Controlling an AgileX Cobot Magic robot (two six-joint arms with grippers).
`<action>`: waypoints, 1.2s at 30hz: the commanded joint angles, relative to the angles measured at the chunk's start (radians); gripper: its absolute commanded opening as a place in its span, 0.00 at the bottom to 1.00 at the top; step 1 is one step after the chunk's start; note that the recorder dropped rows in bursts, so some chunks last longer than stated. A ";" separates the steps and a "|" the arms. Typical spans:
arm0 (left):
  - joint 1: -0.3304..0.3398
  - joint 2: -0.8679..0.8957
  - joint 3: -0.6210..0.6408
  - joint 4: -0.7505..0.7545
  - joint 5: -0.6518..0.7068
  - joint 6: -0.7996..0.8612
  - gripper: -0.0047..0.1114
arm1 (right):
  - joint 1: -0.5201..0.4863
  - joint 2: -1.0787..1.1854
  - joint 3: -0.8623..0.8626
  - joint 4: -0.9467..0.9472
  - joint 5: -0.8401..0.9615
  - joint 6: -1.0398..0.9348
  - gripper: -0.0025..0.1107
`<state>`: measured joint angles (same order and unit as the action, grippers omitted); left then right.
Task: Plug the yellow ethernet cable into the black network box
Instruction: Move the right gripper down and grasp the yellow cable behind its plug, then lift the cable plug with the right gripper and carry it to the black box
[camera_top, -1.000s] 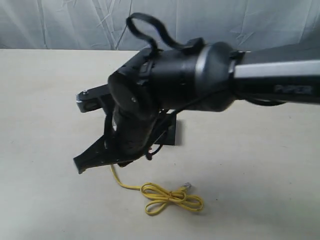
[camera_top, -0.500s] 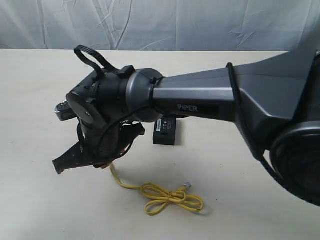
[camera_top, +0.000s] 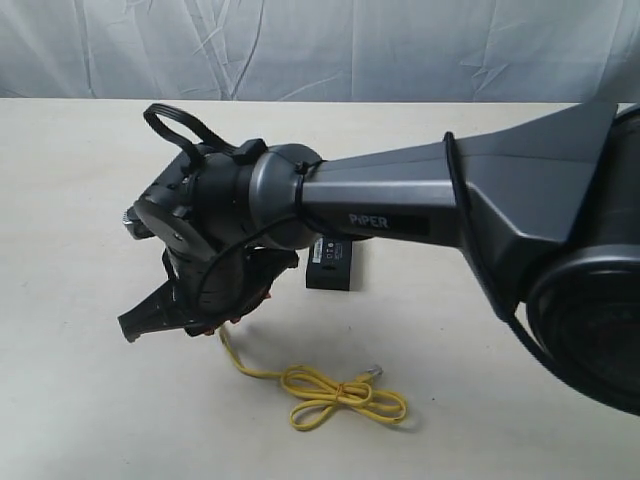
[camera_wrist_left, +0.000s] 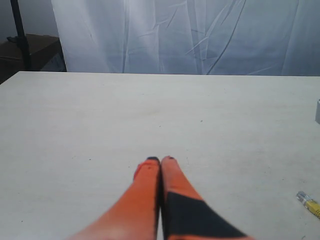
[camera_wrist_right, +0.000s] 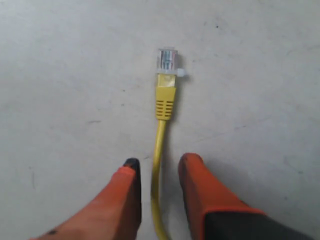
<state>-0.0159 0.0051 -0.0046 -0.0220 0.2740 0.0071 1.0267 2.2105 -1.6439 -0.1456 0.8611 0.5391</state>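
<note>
Right tool (camera_wrist_right: 161, 161), spread astride the cable (camera_wrist_right: 159, 140) behind its plug (camera_wrist_right: 167, 60), may pinch too far back, letting the plug droop and miss the box (camera_top: 330, 268).

One yellow ethernet cable (camera_top: 340, 388) lies at the lower centre of the exterior view, with one bundle along its length. It has two clear ends: one plug (camera_top: 376, 371) just above the bundle, the other plug (camera_wrist_right: 167, 60) in the right wrist view. One black network box (camera_top: 330, 268) sits mid-frame on one table (camera_top: 80, 200). One arm (camera_top: 400, 205) crosses that view. There are two grippers, the left gripper (camera_wrist_left: 160, 160) and the right gripper (camera_wrist_right: 159, 164), each with two orange fingers (camera_wrist_right: 125, 195).
</note>
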 joint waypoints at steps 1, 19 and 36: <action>0.001 -0.005 0.005 0.005 -0.013 -0.001 0.04 | -0.003 -0.002 -0.008 -0.015 -0.030 0.013 0.31; 0.001 -0.005 0.005 0.005 -0.013 -0.001 0.04 | -0.003 0.049 -0.008 -0.008 0.010 0.022 0.02; 0.001 -0.005 0.005 0.005 -0.013 -0.001 0.04 | -0.144 -0.252 0.116 0.001 0.069 -0.300 0.02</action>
<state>-0.0159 0.0051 -0.0046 -0.0220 0.2740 0.0071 0.9440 2.0138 -1.5782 -0.1402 0.9308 0.3038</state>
